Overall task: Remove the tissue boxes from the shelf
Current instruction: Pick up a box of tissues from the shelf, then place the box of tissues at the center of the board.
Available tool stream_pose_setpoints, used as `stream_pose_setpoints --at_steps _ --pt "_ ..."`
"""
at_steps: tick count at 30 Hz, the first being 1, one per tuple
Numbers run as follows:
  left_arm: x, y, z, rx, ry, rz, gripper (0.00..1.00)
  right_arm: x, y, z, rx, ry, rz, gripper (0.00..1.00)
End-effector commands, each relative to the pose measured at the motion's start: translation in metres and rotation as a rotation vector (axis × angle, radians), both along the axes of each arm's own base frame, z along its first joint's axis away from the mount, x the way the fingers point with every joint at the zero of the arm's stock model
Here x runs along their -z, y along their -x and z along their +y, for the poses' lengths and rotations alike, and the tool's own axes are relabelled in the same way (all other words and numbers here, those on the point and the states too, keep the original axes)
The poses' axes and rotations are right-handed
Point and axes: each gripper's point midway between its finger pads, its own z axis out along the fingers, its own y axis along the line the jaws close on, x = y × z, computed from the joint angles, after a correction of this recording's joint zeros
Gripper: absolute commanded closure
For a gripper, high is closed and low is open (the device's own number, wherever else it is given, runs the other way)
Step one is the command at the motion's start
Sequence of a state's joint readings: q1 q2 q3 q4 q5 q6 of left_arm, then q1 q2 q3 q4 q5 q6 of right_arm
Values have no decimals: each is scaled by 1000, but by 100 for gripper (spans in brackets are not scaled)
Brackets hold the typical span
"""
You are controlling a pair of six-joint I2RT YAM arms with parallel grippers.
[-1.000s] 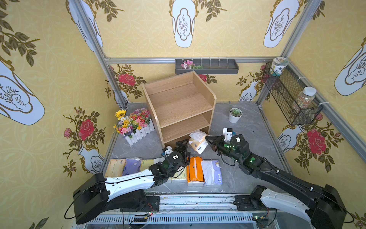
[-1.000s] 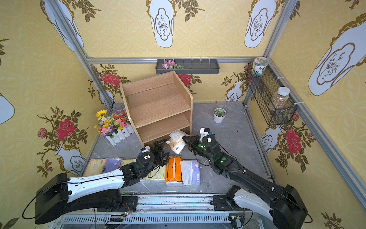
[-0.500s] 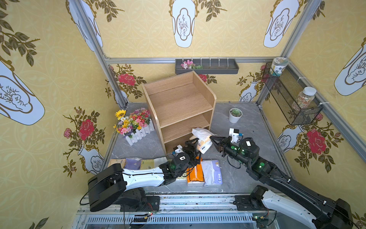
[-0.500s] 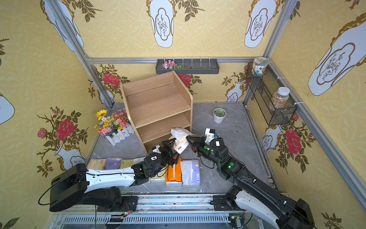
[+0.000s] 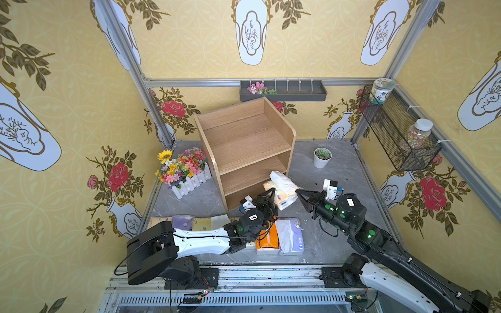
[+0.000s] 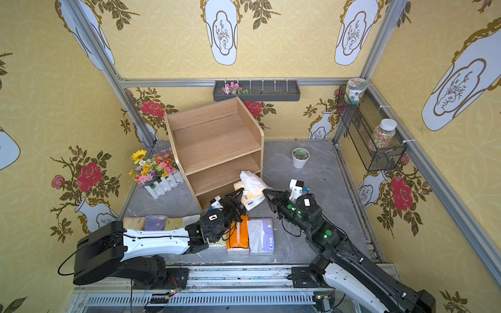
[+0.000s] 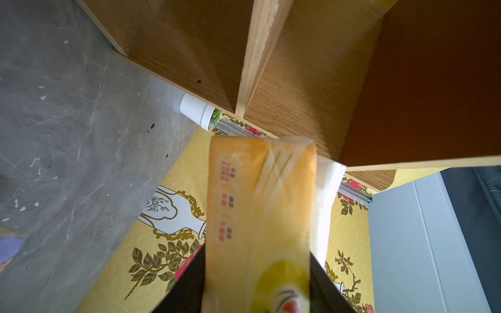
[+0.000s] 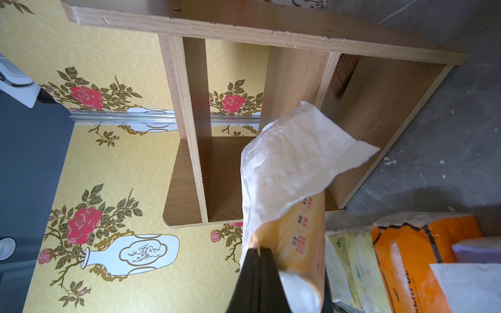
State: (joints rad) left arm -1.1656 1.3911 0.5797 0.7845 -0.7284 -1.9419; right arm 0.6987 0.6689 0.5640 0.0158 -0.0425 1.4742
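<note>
Left pincer (image 5: 271,194) closing on yellow pack (image 5: 283,196), right pincer (image 5: 298,192) seemingly pinching it, shelf (image 5: 244,135) behind

The shelf (image 5: 244,141) was of light-brown wood grain. The yellow-orange pack (image 5: 282,193) carried small red print, and its wrapper end was milky white. On the grey, marble-like floor (image 5: 339,176) were an orange-and-white pack (image 5: 267,238), a lavender-and-white pack (image 5: 291,235), a tan pack (image 5: 157,222), a lavender pack (image 5: 183,220) and a pale yellow pack (image 8: 349,271) with green print. The walls (image 5: 189,54) were yellow with red roses and white vases. The wall tray (image 5: 284,93) was dark grey, the wire basket (image 5: 393,135) black, the plant pot (image 5: 322,162) white.
</note>
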Motion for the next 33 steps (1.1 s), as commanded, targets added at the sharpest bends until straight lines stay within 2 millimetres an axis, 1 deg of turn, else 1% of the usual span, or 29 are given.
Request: stream_pose_setpoints --at_steps 1,3,6,7,10,12,14,16,20,23,25,28,31,33 --pt "-8 -4 3 -33 25 -19 61 6 -1 -6 26 41 -4 100" --pt "-8 -4 0 -29 19 -19 65 7 -1 -6 25 61 -4 100" --pt "-8 -5 -5 -17 12 -18 66 7 0 -5 13 96 -7 100" --pt "-7 -5 -6 -14 11 -17 67 8 0 -6 13 111 -7 93" --pt "-7 -5 -10 -5 -2 -22 67 8 2 -14 34 198 -14 62" --pt "-7 -5 -13 4 -28 -26 69 9 4 -27 72 291 -5 39" --pt "-6 -4 -16 17 -61 -31 70 12 6 -41 115 381 15 22" --pt "-4 -2 -21 34 -106 -37 70 13 7 -57 156 466 26 12" --pt "8 11 -41 119 -248 -44 70 -10 9 -79 212 582 -41 11" --pt "24 25 -62 209 -362 -34 70 -30 10 -88 219 654 -102 11" --pt "36 37 -79 290 -435 -21 71 -42 11 -90 208 697 -142 11" --pt "52 55 -115 442 -523 -4 71 -58 14 -96 215 724 -183 12" --pt "69 75 -148 565 -568 -3 71 -69 19 -105 242 723 -221 12" --pt "79 87 -165 631 -572 4 71 -73 22 -112 263 722 -234 12"
